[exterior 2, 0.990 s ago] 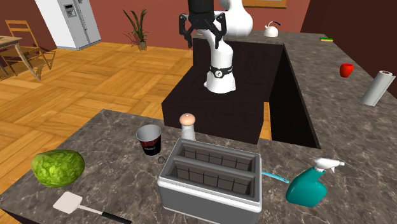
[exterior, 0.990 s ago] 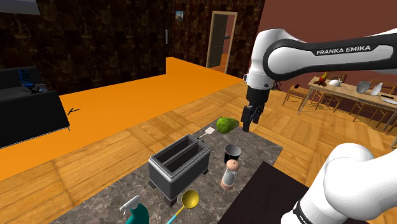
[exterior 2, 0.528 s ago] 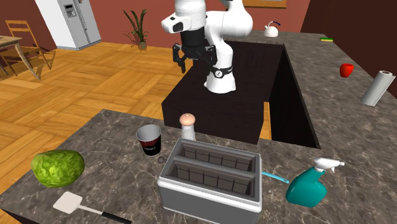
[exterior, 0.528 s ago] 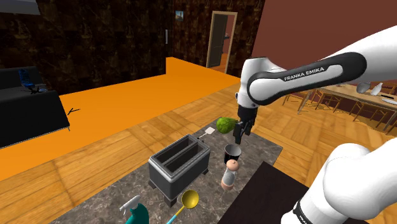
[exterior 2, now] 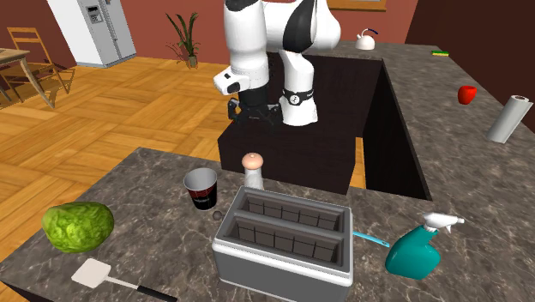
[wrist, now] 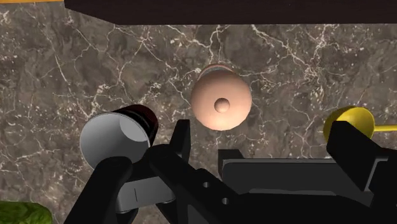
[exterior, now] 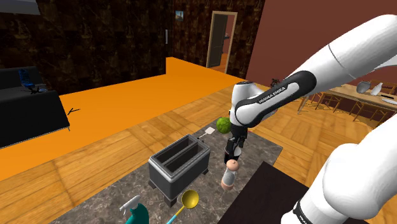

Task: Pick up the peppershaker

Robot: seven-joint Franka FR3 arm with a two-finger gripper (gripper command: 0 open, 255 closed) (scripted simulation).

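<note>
The pepper shaker [exterior: 230, 173] is a small upright piece with a rounded peach top and a pale body, standing on the dark marble counter [exterior: 261, 145] between a cup and a toaster. It also stands near the stand's front edge [exterior 2: 253, 169]. My black gripper [exterior: 233, 147] hangs open above the counter, over the cup and just beyond the shaker. From across the counter the gripper [exterior 2: 253, 113] hovers above and behind the shaker, fingers spread. Down the hand, the shaker's round top [wrist: 221, 98] lies ahead of the open gripper [wrist: 232, 181], untouched.
A grey-rimmed dark cup [exterior 2: 201, 188] stands beside the shaker. A grey two-slot toaster [exterior 2: 287, 236] sits close on the other side. Lettuce [exterior 2: 77, 226], a spatula [exterior 2: 103, 276], a teal spray bottle [exterior 2: 416, 249] and a yellow ladle [exterior: 189, 200] lie around. The dark stand [exterior 2: 291, 146] borders the counter.
The arm has folded down and the gripper has dropped from high above the counter to just over the cup and shaker. It has stayed open. The objects have not moved.
</note>
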